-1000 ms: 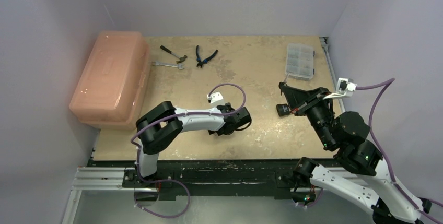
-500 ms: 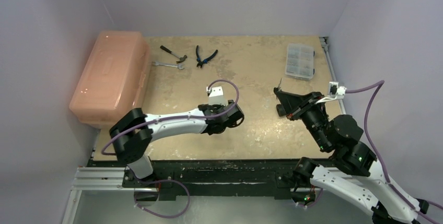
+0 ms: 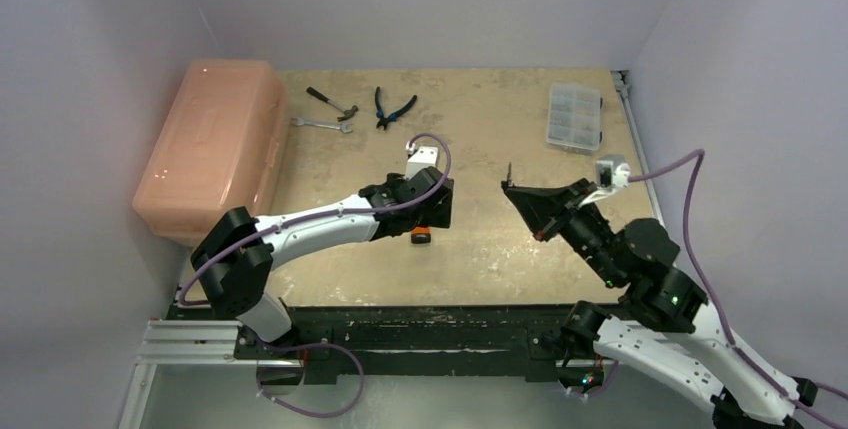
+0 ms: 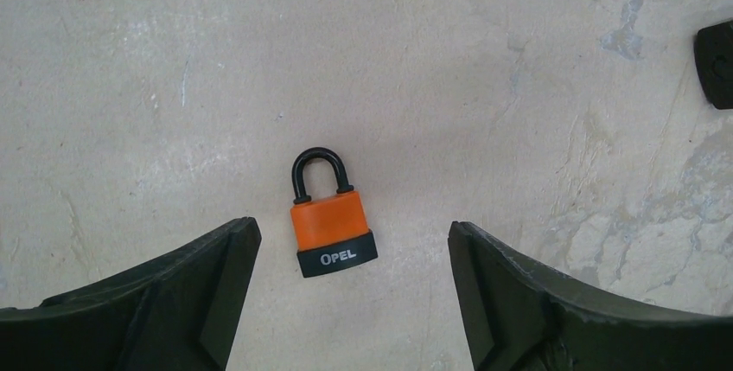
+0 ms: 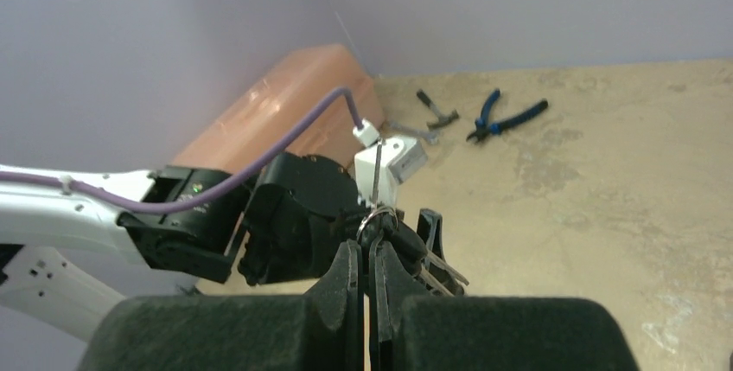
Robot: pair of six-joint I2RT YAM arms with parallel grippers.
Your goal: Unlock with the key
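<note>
Right gripper (image 5: 367, 246) is pinching shut on a thin metal key (image 5: 378, 172) by its wire ring, holding it above the bench (image 4: 519, 60) towards the right edge. Left gripper (image 4: 353, 237) is hovering with fingers spread wide either side of the padlock (image 4: 331, 220), which is lying flat near the near edge, about midway across. By my judgement the lock-grasping step is under way, calling next for a square squeeze on the smooth orange body, leaving the black base and curved shackle free.

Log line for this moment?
left end effector: open above padlock | right end effector: shut on keys | padlock: flat on table, ungripped
</note>
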